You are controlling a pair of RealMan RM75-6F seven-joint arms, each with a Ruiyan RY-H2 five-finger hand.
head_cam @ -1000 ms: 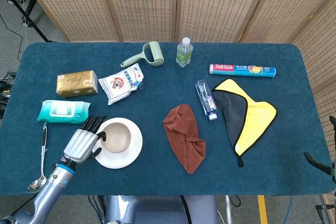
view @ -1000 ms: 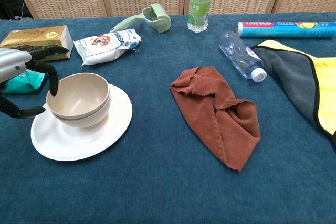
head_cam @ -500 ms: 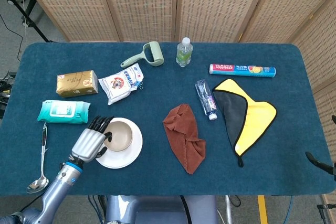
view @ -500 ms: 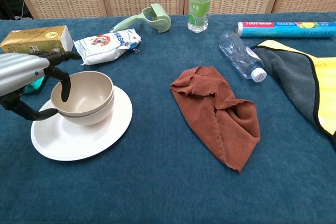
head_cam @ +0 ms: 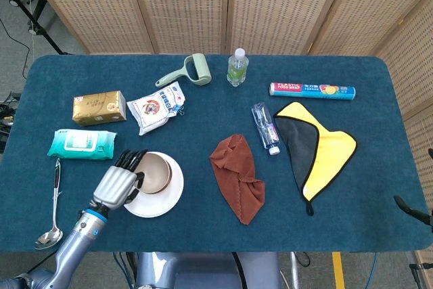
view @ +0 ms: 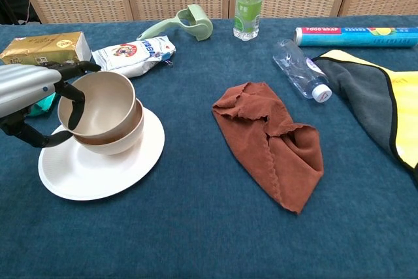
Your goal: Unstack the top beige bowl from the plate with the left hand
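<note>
Two beige bowls are nested on a white plate (view: 104, 174) (head_cam: 162, 201) at the table's front left. The top beige bowl (view: 104, 108) (head_cam: 157, 171) is tilted up on its left side, partly lifted out of the lower bowl (view: 114, 143). My left hand (view: 29, 93) (head_cam: 118, 186) grips its left rim, a finger hooked inside and the thumb under the outside. The right hand shows only at the right edge of the head view.
A teal wipes pack (head_cam: 81, 144), a gold box (head_cam: 99, 107) and a spoon (head_cam: 51, 214) lie left of the plate. Behind it are a white snack bag (view: 134, 55) and a green roller (view: 186, 23). A brown cloth (view: 274, 138) lies to its right.
My left hand, already at the top bowl's left rim, has tipped it up out of the lower bowl.
</note>
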